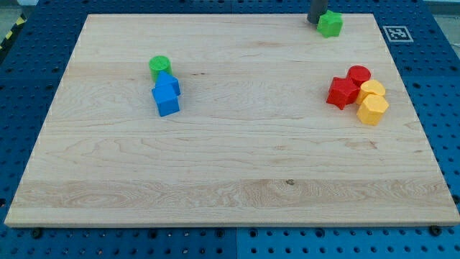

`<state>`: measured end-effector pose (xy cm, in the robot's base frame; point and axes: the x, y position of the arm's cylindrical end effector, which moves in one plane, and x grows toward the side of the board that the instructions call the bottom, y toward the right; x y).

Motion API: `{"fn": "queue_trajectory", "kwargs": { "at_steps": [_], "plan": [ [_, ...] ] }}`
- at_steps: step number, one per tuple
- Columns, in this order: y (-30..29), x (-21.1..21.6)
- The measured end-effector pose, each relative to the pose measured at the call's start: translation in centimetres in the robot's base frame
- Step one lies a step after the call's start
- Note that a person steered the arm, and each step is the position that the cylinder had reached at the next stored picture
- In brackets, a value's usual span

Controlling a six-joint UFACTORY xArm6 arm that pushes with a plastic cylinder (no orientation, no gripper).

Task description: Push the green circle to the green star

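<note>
The green circle (159,66) sits in the upper left part of the wooden board (230,165), touching the top of a blue block (169,83). The green star (330,24) lies near the view's top edge, right of centre. My tip (315,21) is at the view's top, just left of the green star and touching or nearly touching it. The rod's upper part is cut off by the frame. The tip is far to the right of the green circle.
A second blue block (167,101), a cube, sits just below the first. At the view's right are a red star (342,93), a red circle (359,75), a yellow heart (372,90) and a yellow hexagon (372,109), clustered together.
</note>
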<state>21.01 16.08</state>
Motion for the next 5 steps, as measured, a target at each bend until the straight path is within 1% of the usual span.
{"fn": "queue_trajectory", "kwargs": {
  "at_steps": [2, 3, 5],
  "plan": [
    [-3.2, 0.1],
    [-11.1, 3.7],
    [-33.0, 7.0]
  ]
}}
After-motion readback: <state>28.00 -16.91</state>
